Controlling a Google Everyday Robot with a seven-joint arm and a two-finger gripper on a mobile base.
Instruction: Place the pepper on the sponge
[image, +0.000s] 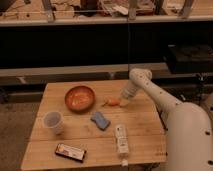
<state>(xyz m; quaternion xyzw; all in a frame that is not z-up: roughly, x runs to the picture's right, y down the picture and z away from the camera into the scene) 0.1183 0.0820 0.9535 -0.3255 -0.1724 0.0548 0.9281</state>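
The pepper (113, 102), small, slim and orange-red, lies on the wooden table (60, 135) right of the bowl. My gripper (122, 100) is at the pepper's right end, low over the table at the end of the white arm. The blue sponge (100, 120) lies a little nearer and to the left of the pepper, flat on the table and apart from it.
A round orange-brown bowl (80, 98) stands left of the pepper. A clear plastic cup (53, 122) is at the left, a black-and-orange packet (70, 152) near the front edge, and a white remote (121, 140) at front right. Dark shelving stands behind the table.
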